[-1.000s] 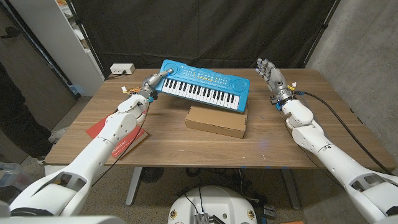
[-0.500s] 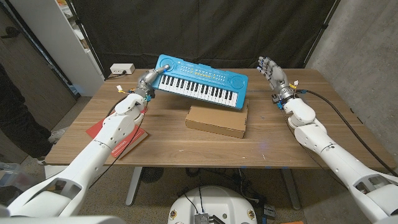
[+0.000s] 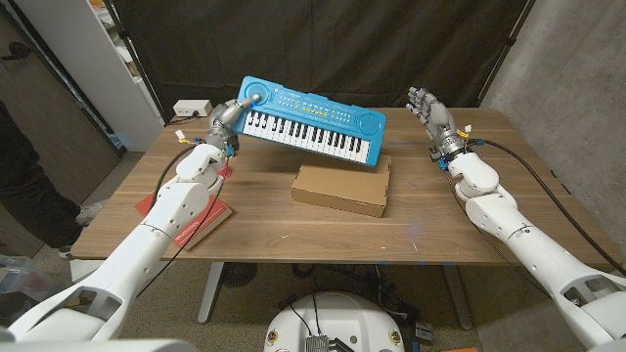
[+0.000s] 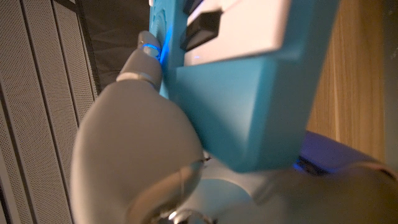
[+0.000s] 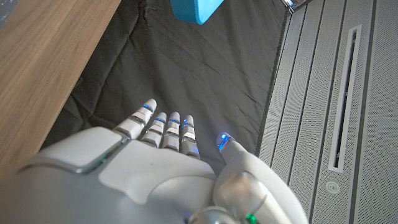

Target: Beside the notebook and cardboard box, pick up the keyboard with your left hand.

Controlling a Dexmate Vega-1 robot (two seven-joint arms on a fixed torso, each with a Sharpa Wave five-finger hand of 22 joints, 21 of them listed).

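A blue toy keyboard [image 3: 311, 124] with black and white keys hangs in the air above the table, tilted down toward its right end. My left hand [image 3: 227, 118] grips its left end. In the left wrist view the keyboard's blue edge [image 4: 255, 87] sits against my left hand [image 4: 134, 143]. A flat cardboard box [image 3: 341, 190] lies on the table under the keyboard. The red notebook [image 3: 185, 217] lies at the left front, partly under my left arm. My right hand [image 3: 430, 114] is raised at the far right with its fingers apart, holding nothing; it also shows in the right wrist view [image 5: 168, 168].
The wooden table [image 3: 293, 235] has bare surface in front of the box and to its right. A white power strip [image 3: 192, 109] sits at the far left corner. A black curtain hangs behind the table. A white cabinet stands at the far left.
My left hand has lifted the keyboard higher and slightly back, clear of the cardboard box. The right hand has stayed in place.
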